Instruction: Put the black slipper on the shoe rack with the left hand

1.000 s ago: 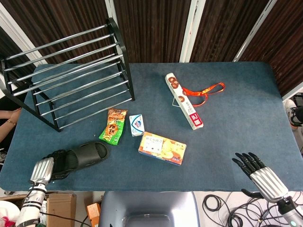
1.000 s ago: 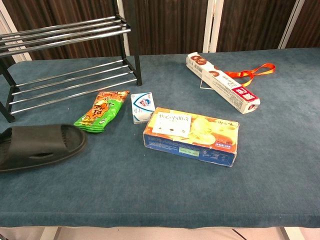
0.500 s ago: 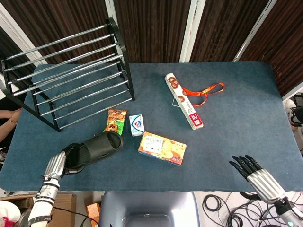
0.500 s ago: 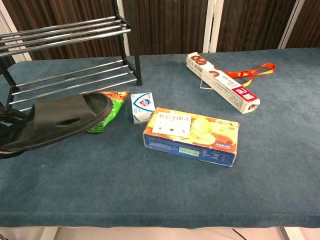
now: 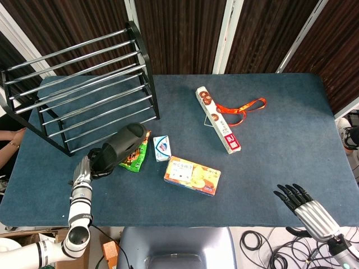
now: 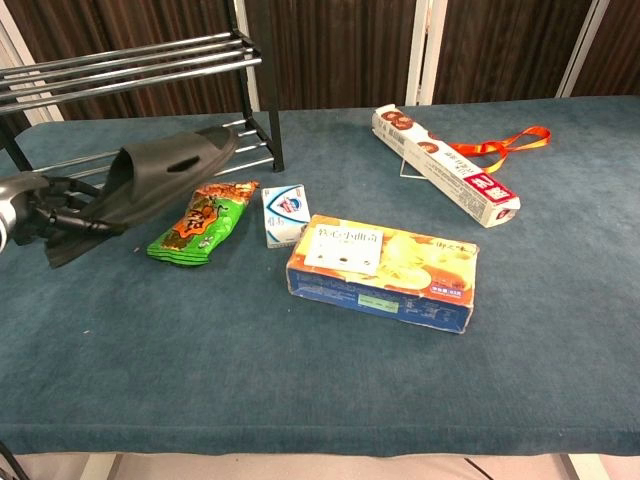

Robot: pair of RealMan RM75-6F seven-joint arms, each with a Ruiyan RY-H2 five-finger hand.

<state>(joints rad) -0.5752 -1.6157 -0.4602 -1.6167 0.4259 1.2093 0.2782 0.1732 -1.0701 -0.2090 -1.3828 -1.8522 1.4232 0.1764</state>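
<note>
Now my left hand point(image 5: 85, 171) grips the heel end of the black rubber slipper point(image 5: 119, 147), which is off the blue felt table point(image 5: 280, 129) with its toe tilted up toward the black-framed shoe rack with chrome bars point(image 5: 84, 84) at the far left corner. From the chest view the slipper point(image 6: 150, 185) hangs just in front of the rack's lower bars point(image 6: 150, 150). Beneath the toe lies the green and orange snack packet point(image 6: 200, 222), with a small white and blue box point(image 6: 283, 213) just beside it and a flat yellow biscuit box point(image 6: 385, 272) near the front edge. A long white carton point(image 5: 217, 119) and an orange ribbon point(image 5: 244, 107) sit mid-table, close together. My right hand point(image 5: 305, 204) hangs over the front edge near the right corner, fingers spread, holding nothing.
</note>
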